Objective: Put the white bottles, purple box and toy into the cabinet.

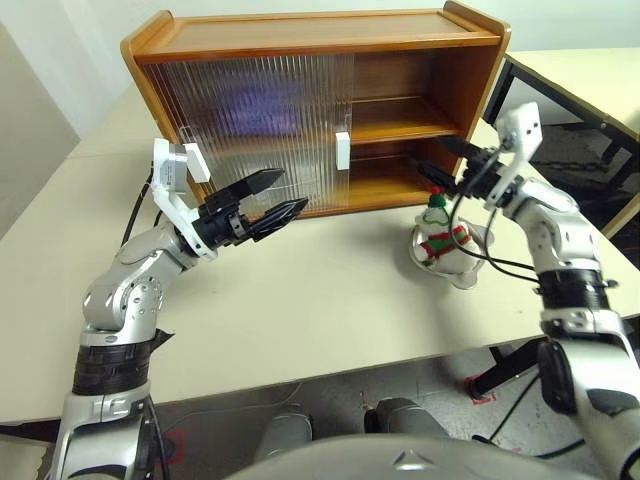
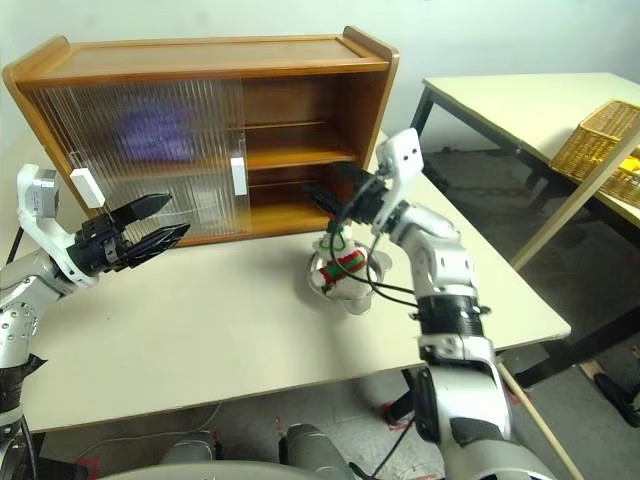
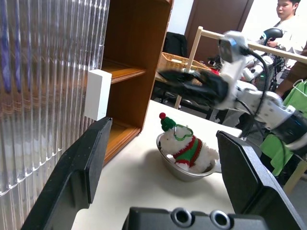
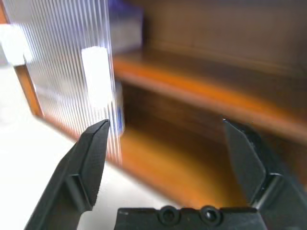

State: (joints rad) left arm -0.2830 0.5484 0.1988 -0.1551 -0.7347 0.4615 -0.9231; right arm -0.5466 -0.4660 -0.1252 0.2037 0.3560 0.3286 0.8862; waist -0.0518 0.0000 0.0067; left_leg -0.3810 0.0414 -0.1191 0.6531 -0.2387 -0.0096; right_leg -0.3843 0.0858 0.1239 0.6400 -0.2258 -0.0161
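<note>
One toy point(image 1: 440, 232) below open right gripper point(image 1: 432, 168) jaws.

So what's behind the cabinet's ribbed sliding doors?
Behind the ribbed doors of the cabinet, a blurred purple shape shows on the upper shelf. A white bottle with blue on it shows on the lower shelf, at the door's edge.

A cream table point(image 2: 250, 340) stands before a pale wall point(image 2: 480, 30); at right, a second table point(image 2: 520, 100) bears a wicker basket point(image 2: 600, 140) over grey floor point(image 2: 480, 200).

No readable text, brand or number can be made out anywhere. No lettering is seen on any surface.
</note>
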